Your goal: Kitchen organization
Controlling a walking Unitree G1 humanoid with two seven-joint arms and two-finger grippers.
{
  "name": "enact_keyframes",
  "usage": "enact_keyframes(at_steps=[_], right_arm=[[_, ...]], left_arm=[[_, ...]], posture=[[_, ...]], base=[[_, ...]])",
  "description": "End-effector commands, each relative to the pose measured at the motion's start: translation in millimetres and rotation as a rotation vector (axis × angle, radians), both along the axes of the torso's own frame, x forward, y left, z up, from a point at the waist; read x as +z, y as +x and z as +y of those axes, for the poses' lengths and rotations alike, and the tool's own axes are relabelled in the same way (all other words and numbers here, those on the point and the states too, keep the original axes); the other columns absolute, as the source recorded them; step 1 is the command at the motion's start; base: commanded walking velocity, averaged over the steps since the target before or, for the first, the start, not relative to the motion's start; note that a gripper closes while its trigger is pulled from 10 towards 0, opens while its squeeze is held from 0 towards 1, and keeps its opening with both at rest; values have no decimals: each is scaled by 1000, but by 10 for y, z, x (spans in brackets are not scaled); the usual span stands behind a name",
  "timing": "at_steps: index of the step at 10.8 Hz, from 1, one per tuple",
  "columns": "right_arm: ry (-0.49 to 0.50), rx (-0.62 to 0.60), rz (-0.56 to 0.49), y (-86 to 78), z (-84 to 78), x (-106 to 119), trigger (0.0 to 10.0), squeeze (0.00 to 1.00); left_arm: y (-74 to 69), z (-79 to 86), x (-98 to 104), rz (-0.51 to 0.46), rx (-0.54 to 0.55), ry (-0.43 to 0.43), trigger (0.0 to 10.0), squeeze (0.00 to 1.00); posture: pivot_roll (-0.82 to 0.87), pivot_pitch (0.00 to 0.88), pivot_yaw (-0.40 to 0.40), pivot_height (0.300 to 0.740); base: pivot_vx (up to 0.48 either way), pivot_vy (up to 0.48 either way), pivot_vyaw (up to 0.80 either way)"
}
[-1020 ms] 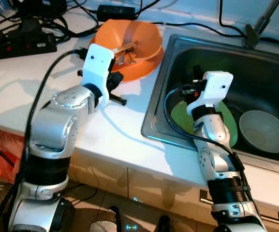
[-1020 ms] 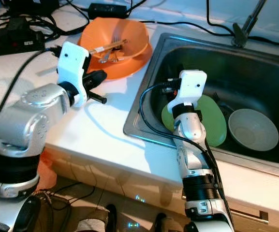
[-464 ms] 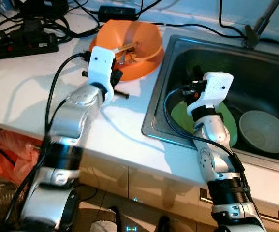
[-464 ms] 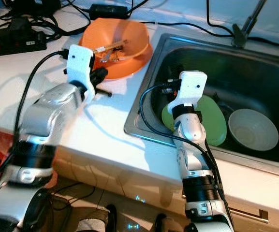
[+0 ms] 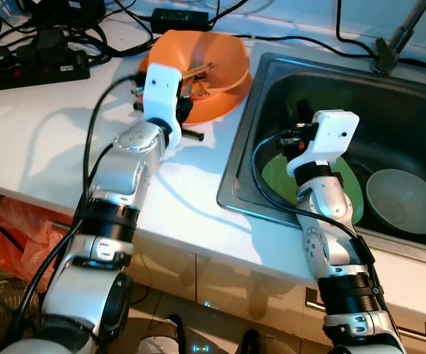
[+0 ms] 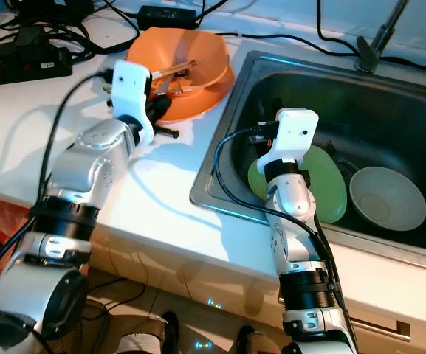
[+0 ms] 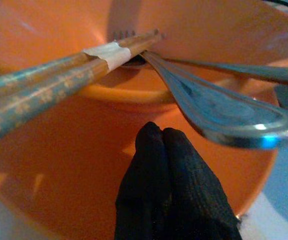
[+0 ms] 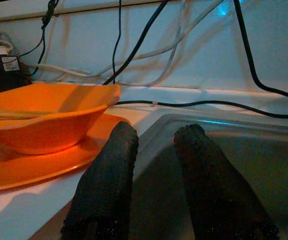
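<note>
Now my right gripper (image 8: 153,165) unchanged from a second ago: parked over near left corner of sink (image 5: 257,199), fingers spread, holding nothing. Green plate (image 5: 349,193) and pale bowl (image 5: 403,199) lie in basin beside it. Left gripper (image 7: 164,150) has pushed farther forward across counter (image 5: 43,125), fingertips pressed together, now right at orange bowl (image 5: 213,55) on orange plate (image 6: 198,103). Chopsticks (image 7: 59,82) and spoon (image 7: 218,107) rest in bowl.
</note>
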State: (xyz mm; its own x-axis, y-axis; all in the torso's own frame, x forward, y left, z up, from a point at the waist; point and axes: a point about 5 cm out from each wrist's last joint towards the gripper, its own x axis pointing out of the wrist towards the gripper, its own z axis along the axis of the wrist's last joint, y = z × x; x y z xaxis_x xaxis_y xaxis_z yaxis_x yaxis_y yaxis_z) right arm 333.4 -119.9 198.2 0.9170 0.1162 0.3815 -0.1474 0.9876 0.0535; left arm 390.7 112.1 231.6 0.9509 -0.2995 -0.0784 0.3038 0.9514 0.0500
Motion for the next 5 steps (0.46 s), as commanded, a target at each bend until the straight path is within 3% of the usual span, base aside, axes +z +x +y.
enact_keyframes(at_steps=[1, 5], right_arm=[[11, -9, 64, -23, -21, -175, 10000, 0], [9, -10, 62, -22, -19, -170, 10000, 0]], left_arm=[[43, -13, 8, 13, 4, 2, 10000, 0], [246, 36, 104, 90, 43, -54, 10000, 0]], posture=[[207, 201, 25, 740], [205, 195, 35, 740]], base=[[0, 0, 0], [0, 0, 0]])
